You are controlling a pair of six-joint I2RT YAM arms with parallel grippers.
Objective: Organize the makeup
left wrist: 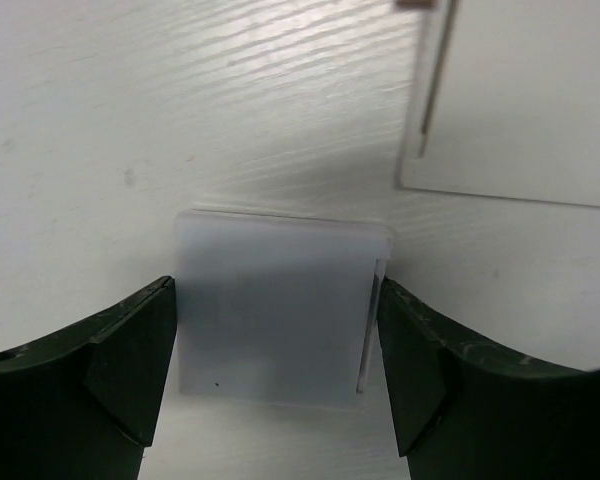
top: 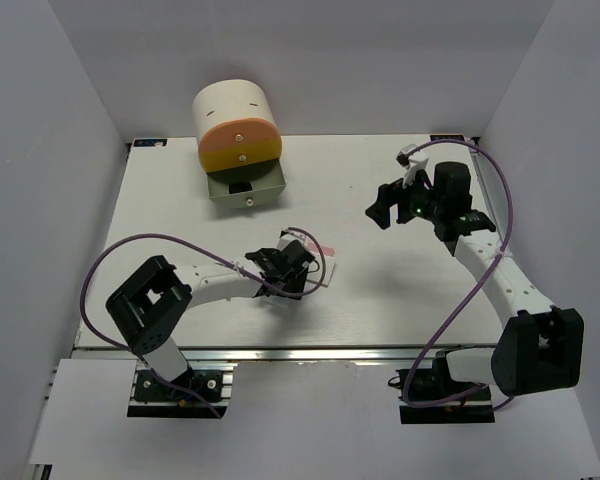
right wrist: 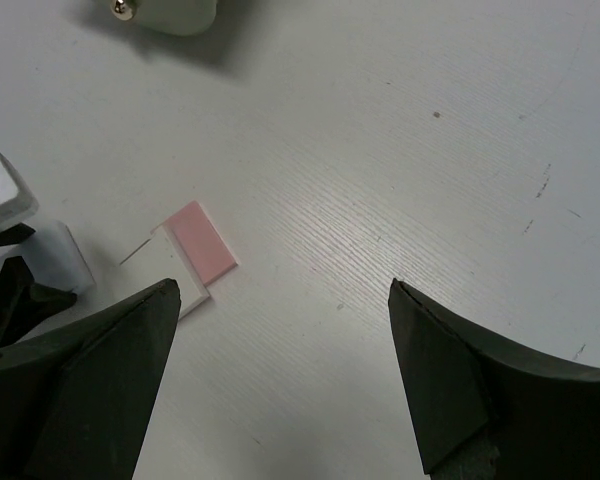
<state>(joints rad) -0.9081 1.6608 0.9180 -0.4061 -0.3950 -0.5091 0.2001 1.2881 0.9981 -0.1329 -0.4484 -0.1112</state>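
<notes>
A white square [left wrist: 275, 305] is held between my left gripper's fingers. My left gripper [top: 294, 268] is closed on it, with a finger against each side edge. A second white square [left wrist: 520, 100] lies just beyond it, with a pink square [right wrist: 202, 243] against its far edge; the pink one also shows in the top view [top: 325, 250]. My right gripper [top: 382, 212] is open and empty, held above the table to the right of these pieces. The discs, the black compact and the stick are out of view.
The cream cylinder with orange-yellow fronts [top: 237, 125] stands at the back left. Its lowest drawer [top: 245, 192] is pulled out towards me, with something dark inside. The white walls close in the table on three sides.
</notes>
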